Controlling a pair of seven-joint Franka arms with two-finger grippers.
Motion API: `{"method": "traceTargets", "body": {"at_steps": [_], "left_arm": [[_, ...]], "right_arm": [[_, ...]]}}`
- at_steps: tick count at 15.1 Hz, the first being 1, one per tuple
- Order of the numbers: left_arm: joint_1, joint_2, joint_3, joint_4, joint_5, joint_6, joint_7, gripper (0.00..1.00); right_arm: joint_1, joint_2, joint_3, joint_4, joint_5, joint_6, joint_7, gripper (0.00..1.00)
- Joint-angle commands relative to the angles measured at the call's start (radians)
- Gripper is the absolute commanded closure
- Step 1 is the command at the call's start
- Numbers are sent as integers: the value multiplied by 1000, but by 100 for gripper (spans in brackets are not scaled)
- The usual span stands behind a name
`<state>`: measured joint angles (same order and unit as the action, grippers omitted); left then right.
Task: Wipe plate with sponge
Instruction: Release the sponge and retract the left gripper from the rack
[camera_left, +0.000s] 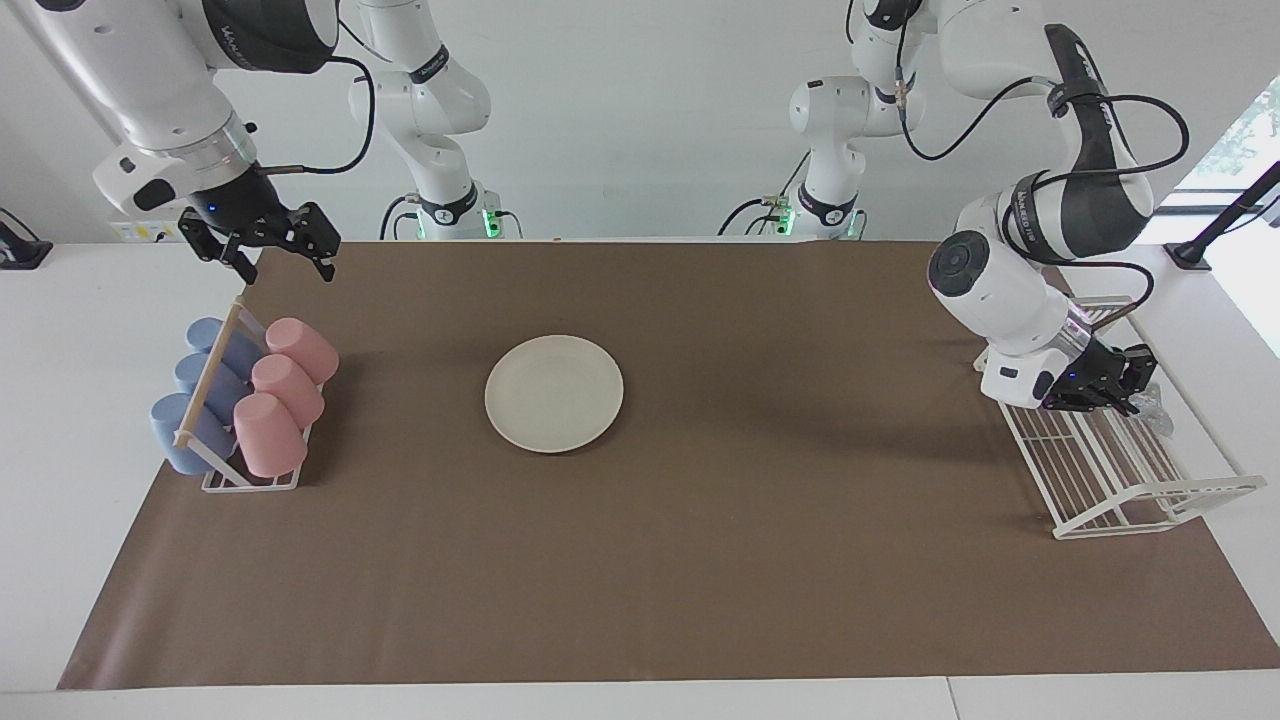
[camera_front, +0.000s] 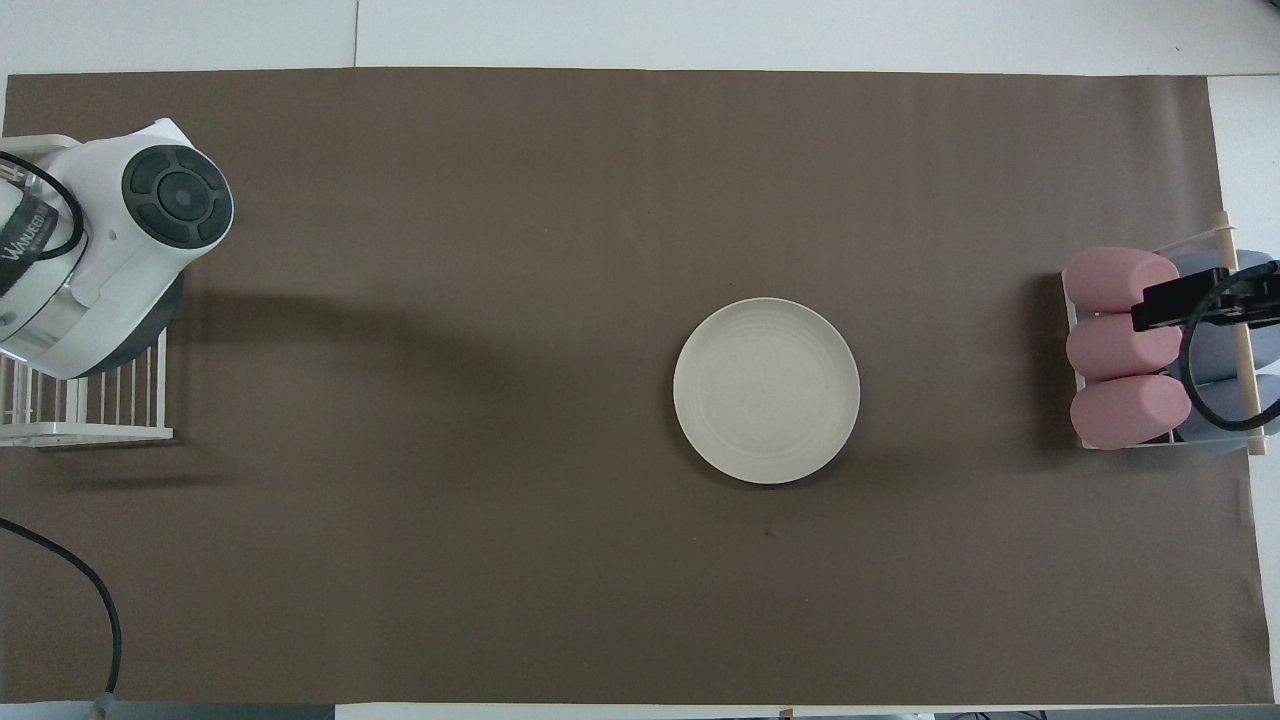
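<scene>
The cream-white plate (camera_left: 554, 393) (camera_front: 766, 390) lies bare on the brown mat, midway between the two arms. My left gripper (camera_left: 1135, 394) hangs low over the white wire rack (camera_left: 1120, 470) at the left arm's end of the table. It is shut on the silvery-grey sponge (camera_left: 1152, 408), which sticks out past its fingertips above the rack's wires. In the overhead view the left arm's wrist hides that gripper and the sponge. My right gripper (camera_left: 283, 262) (camera_front: 1195, 300) is open and holds nothing, up in the air over the cup rack's end.
A rack of pink and blue cups (camera_left: 245, 400) (camera_front: 1130, 350) lying on their sides stands at the right arm's end. The wire rack (camera_front: 90, 410) shows partly under the left arm. A brown mat (camera_left: 700, 560) covers the table.
</scene>
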<state>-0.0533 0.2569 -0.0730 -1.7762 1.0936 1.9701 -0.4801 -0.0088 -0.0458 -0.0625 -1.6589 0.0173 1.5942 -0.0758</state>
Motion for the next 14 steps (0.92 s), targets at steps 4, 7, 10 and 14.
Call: {"method": "traceTargets", "body": {"at_steps": [4, 7, 10, 14], "left_arm": [[6, -13, -2, -32, -55, 23, -73, 100], [6, -18, -2, -48, -57, 32, -87, 100], [9, -18, -2, -46, -58, 41, -83, 87], [7, -15, -2, -42, -87, 42, -84, 18]], "right_arm": [[-10, 12, 4, 22, -13, -19, -25, 0], [-8, 12, 4, 22, -13, -22, -25, 0], [-7, 12, 4, 22, -13, -20, -25, 0], [-5, 12, 4, 22, -13, -22, -25, 0]]}}
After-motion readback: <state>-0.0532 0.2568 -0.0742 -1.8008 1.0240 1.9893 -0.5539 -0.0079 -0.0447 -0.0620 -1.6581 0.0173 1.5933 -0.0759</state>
